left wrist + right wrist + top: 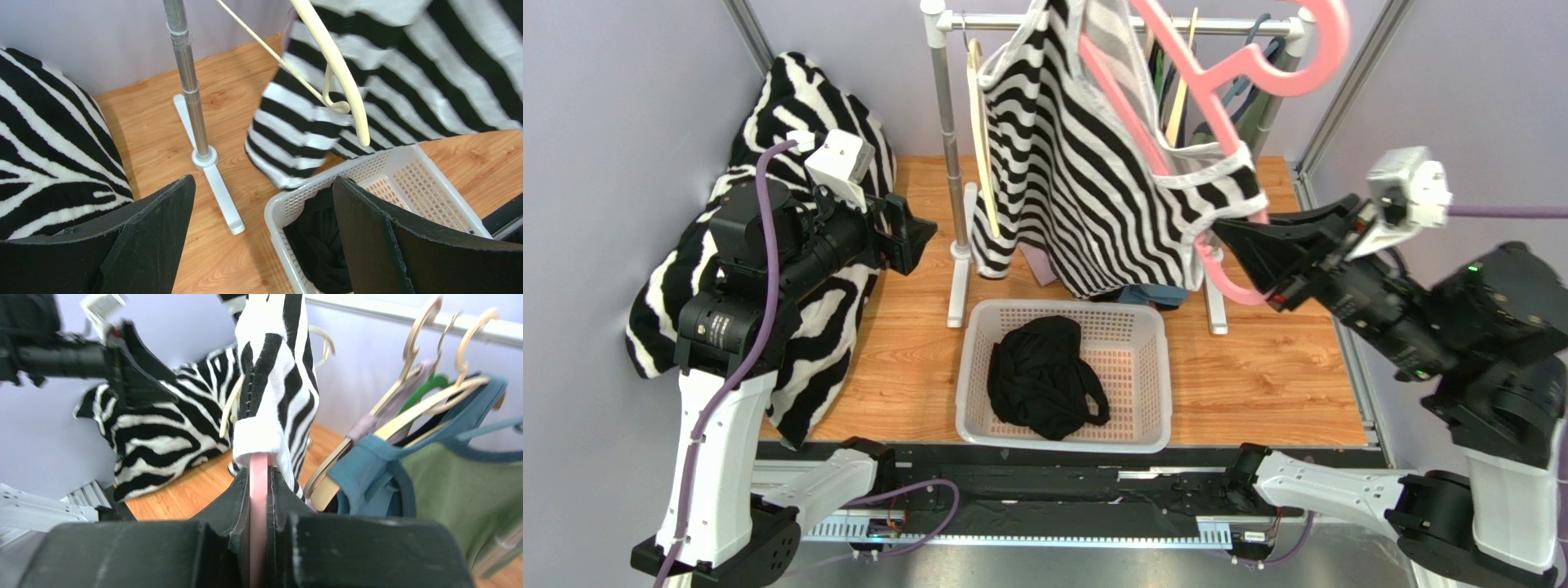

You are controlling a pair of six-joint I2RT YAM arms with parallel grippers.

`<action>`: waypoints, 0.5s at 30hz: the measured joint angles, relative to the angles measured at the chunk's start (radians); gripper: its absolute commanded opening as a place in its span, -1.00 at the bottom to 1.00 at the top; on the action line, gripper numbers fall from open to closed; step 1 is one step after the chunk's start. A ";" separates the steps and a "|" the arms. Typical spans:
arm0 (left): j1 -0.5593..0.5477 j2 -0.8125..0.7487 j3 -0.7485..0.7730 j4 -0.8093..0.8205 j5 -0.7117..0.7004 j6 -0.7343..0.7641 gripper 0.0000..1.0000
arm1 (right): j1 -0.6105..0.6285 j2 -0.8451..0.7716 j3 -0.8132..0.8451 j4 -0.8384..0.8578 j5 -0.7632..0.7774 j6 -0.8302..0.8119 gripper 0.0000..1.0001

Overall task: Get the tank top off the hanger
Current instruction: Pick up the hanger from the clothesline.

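Note:
A black-and-white striped tank top (pixel 1081 147) hangs on a pink hanger (pixel 1259 76) lifted and tilted by the rail. My right gripper (pixel 1232 235) is shut on the hanger's lower end (pixel 259 496), with the tank top's strap (pixel 270 386) just above the jaws. My left gripper (pixel 922 235) is open and empty, left of the rack pole, apart from the tank top. In the left wrist view the tank top's hem (pixel 307 141) hangs beyond the gripper (pixel 261 208), behind a cream hanger (pixel 334 67).
A white basket (pixel 983 368) with a black garment (pixel 1048 374) sits on the wooden table below the rack. The rack pole (pixel 946 135) and foot (pixel 215 190) stand at the left. A zebra-pattern cloth (pixel 799 135) lies at the far left. More hangers and blue and green garments (pixel 430 471) hang on the rail.

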 measured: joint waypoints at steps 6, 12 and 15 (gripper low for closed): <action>0.005 0.000 0.000 0.000 0.007 0.000 0.82 | 0.000 -0.023 0.079 -0.006 -0.046 -0.033 -1.00; 0.006 0.000 0.000 0.000 0.010 0.000 0.82 | 0.000 -0.033 0.079 -0.027 -0.077 -0.055 -1.00; 0.008 0.000 0.000 0.000 0.012 0.000 0.82 | 0.000 -0.028 0.083 -0.082 -0.085 -0.069 -1.00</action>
